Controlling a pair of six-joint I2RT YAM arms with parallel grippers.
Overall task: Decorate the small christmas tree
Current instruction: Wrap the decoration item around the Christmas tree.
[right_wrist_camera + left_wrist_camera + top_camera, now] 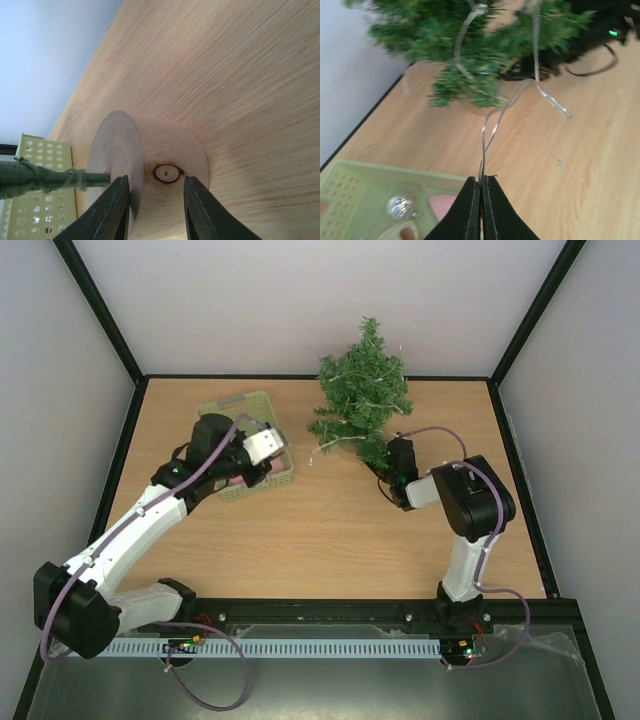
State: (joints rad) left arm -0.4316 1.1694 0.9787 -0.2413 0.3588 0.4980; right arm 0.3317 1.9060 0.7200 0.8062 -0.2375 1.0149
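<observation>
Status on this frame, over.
Left gripper jaws shut on light string running to the small christmas tree. Right gripper jaws astride its wooden base, grip unclear. Green basket below left gripper, not blocking.

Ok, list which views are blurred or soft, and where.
Left wrist: the small christmas tree is smeared and soft, while the left gripper and clear wire look crisp. Right wrist: the right gripper is soft up close; the wooden base is sharper. Top external: evenly lit, sharp.
</observation>
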